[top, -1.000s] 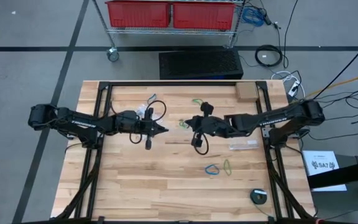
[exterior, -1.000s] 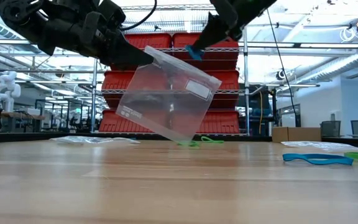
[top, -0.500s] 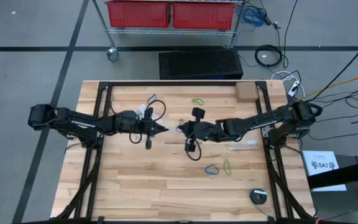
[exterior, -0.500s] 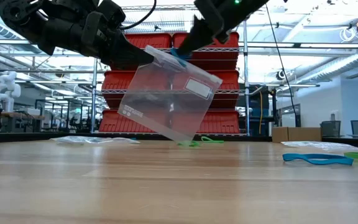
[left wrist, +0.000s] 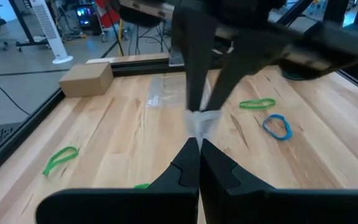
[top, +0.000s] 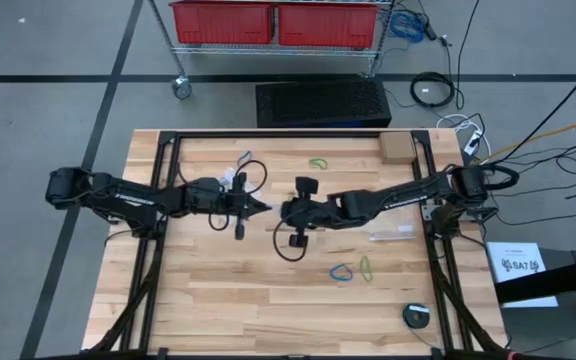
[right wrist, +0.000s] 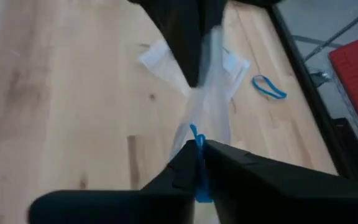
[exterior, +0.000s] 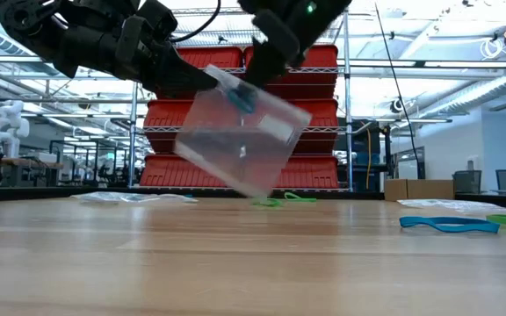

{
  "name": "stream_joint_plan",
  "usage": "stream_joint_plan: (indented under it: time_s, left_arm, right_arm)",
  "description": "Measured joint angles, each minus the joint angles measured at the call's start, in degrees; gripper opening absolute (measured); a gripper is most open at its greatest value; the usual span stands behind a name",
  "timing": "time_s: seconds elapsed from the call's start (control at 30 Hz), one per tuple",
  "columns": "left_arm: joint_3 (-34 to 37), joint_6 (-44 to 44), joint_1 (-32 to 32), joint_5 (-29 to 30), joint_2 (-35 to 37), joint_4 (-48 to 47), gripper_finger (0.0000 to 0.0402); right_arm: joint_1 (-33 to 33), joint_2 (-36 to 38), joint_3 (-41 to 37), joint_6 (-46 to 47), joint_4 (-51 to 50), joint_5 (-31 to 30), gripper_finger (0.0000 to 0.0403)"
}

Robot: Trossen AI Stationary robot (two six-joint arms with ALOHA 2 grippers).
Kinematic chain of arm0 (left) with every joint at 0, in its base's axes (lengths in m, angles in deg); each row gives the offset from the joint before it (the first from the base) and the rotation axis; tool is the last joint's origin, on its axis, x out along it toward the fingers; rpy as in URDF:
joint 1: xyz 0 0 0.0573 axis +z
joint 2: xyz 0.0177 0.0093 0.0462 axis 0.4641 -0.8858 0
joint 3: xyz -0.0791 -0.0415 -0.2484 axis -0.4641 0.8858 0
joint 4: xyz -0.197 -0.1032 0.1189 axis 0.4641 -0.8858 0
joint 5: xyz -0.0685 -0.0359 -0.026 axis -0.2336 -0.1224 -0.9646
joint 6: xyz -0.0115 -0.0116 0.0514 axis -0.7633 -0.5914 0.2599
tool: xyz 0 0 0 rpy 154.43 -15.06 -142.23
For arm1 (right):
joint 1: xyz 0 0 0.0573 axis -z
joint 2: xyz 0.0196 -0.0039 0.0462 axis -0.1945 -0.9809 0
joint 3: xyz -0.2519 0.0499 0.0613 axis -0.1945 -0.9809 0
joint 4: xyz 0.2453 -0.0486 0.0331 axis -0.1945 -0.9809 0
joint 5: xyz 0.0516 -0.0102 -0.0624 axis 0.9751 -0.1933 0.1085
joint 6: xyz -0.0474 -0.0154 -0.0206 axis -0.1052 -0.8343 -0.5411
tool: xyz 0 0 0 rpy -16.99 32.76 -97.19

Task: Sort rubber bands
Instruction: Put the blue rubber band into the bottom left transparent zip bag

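Above bare wood, left pincer (exterior: 202, 82) clamps a blurred bag (exterior: 240, 140); right pincer (right wrist: 199, 149) pinches a blue band (right wrist: 196, 138).

3 rubber bands (top: 351, 270) lie on the table (top: 218, 300), right of centre.

A clear, glossy plastic bag (exterior: 240, 140) is being seen as thin, creased film. The table (top: 218, 300) is being shown as pale planked wood, smooth with a satin sheen. Matt black plastic-looking fingers (left wrist: 191, 165) are being noted. A blue rubber band (exterior: 449, 225) is being read as smooth, slightly shiny rubber.
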Motion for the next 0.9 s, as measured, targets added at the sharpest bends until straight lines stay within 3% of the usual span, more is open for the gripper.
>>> stream_joint_plan:
  time_s: [0.4, 0.73, 0.9]
  left_arm:
    - [0.0, -0.1, 0.0, 5.2, 0.0, -0.2, 0.0001]
    - [0.0, 1.1, 0.0, 13.1, 2.3, -3.7, 0.0001]
    - [1.7, 1.1, 0.0, 14.2, 10.0, -7.1, 0.0001]
  right_arm:
    - [0.0, 0.4, 9.3, -0.1, -10.6, 0.7, 0.0185]
    - [3.7, 2.4, 9.8, -1.1, -19.5, 1.5, 0.0196]
    - [9.5, 2.8, 9.8, -3.4, -22.4, 12.2, 0.0196]
